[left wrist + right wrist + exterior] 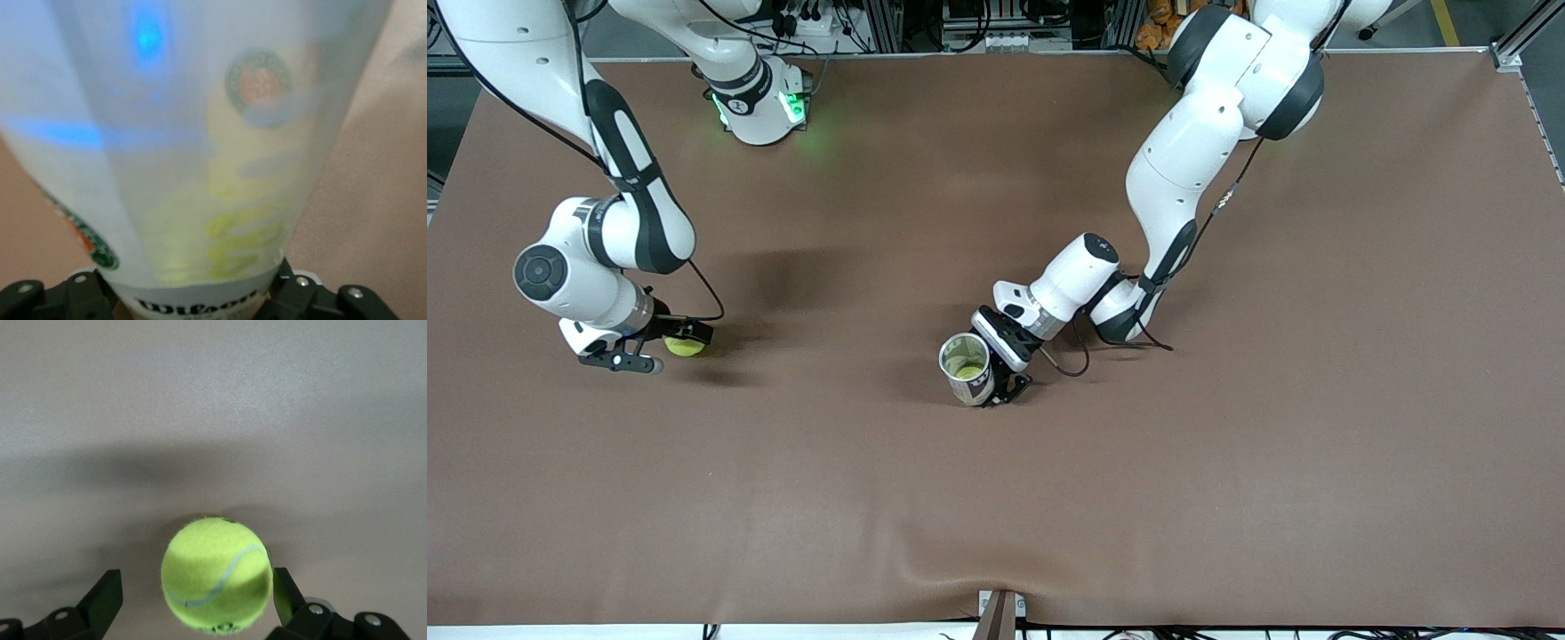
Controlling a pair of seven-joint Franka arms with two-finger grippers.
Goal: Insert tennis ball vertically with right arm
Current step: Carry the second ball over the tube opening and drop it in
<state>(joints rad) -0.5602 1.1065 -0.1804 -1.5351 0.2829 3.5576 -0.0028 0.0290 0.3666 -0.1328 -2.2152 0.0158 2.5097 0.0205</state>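
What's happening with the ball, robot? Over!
Left gripper shut on tennis can, upright, mid-table. Right gripper open, fingers astride tennis ball on table, not clamped. Nothing between ball and can.

The word "Wilson" stands in black letters on a white band of the clear ball can (pixel 200 167), at the end of the can clamped in the left gripper (pixel 193 297). Round green-and-orange emblems also sit on the can's wall, but their lettering is too blurred to read.
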